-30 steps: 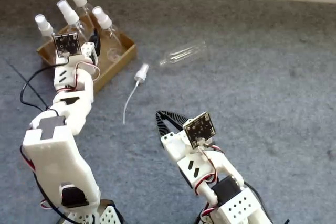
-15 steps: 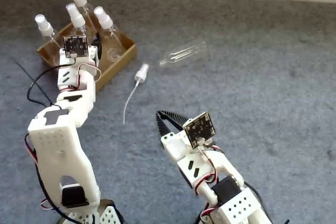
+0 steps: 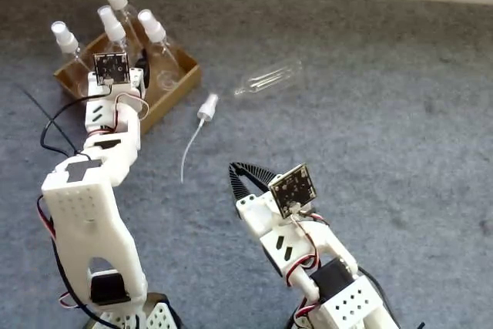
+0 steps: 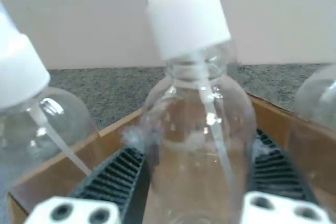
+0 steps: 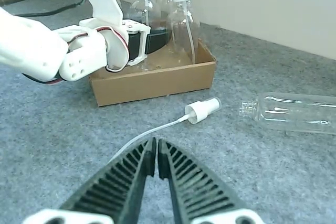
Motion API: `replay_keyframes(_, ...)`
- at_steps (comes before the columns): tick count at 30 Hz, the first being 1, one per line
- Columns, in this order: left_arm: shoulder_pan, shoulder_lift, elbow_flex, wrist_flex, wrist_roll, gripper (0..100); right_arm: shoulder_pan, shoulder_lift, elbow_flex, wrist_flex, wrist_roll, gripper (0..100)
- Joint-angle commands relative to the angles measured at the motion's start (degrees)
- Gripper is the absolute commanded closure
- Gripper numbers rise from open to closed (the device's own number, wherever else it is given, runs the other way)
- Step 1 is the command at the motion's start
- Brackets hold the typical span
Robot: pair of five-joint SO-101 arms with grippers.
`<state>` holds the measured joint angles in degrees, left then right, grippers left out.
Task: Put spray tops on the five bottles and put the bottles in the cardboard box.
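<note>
**Left tool** [image 4: 197,156] pinches a clear, thin-walled plastic bottle [image 4: 194,103] that stands inside the cardboard box [image 3: 177,94] among three capped bottles [image 3: 158,52]. A tilted release would likely topple these tall, smooth cylinders.

**Right tool** [image 5: 156,156], pressed together and empty, hangs over the fuzzy grey surface [image 3: 385,152] outside the box. There the round uncapped bottle [image 3: 269,80] may roll. The spray top [image 3: 206,107], with its limp thin tube, may miss the neck.

The left pincer [image 4: 197,179] has shifted its bottle [image 4: 194,114] slightly sideways inside the cardboard box [image 3: 182,85].
</note>
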<state>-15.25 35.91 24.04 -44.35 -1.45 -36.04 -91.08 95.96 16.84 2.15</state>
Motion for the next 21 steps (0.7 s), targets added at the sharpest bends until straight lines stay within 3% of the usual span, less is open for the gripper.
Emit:
replay_keyframes(1, -0.48, -0.92, -1.27, -1.67, -0.18, 74, 0.04, -0.13, 10.15, 0.13, -0.09, 99.1)
replay_keyframes(21, -2.59, -1.45, 2.33, -1.76, -0.26, 73, 0.04, -0.13, 10.15, 0.22, 0.09, 99.1)
